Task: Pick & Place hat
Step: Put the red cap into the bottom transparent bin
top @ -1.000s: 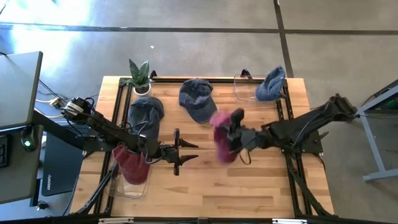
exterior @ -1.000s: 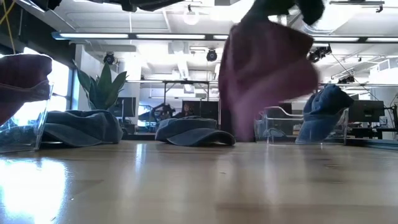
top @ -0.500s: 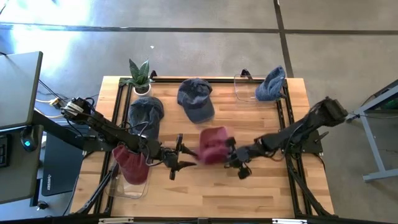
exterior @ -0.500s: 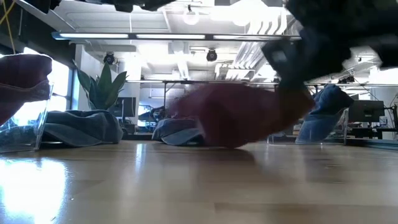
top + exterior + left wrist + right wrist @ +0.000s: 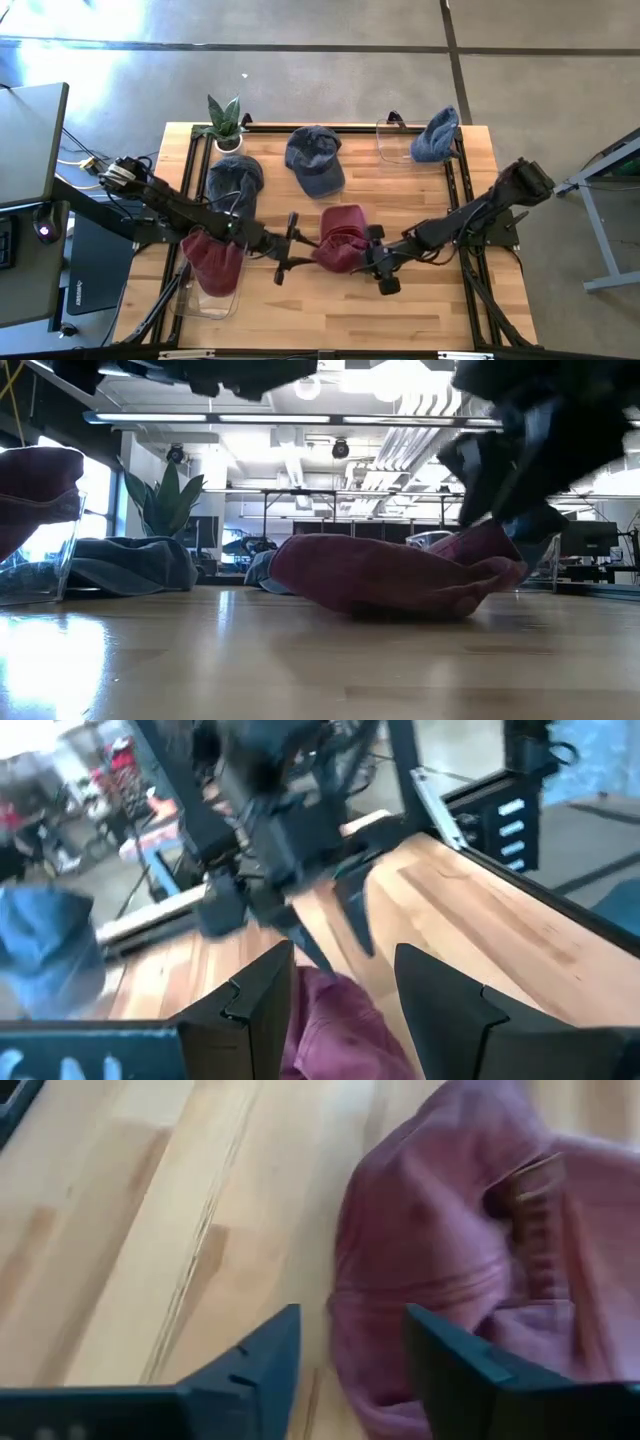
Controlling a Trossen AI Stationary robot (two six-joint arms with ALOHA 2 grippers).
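A maroon hat (image 5: pixel 340 240) lies crumpled on the wooden table (image 5: pixel 320 305), near its middle. Its back strap (image 5: pixel 528 1180) faces my right gripper. My right gripper (image 5: pixel 350 1370) is open and slants down at the hat's right edge, a finger on either side of the rim. My left gripper (image 5: pixel 303 250) is open and hovers just left of the hat, which shows below its fingers (image 5: pixel 330 1035). A second maroon hat (image 5: pixel 212 262) sits in a clear bin at the left. My right gripper stands open over the hat's rim (image 5: pixel 372 1380), coming from the table's right and slanting down. Whether a finger touches the cloth I cannot tell. The hat rests on the table.
Blue hats lie at the far left (image 5: pixel 235 180) and far middle (image 5: pixel 315 158). Another blue hat (image 5: pixel 436 133) sits on a clear stand at the far right. A potted plant (image 5: pixel 226 122) stands at the far left corner. Black rails frame the table's sides.
My right gripper has come down and toward the table's near edge with the maroon hat, tipping and rolling its wrist. It has opened. The hat, which hung upright clear of the table, now lies flattened on the wood.
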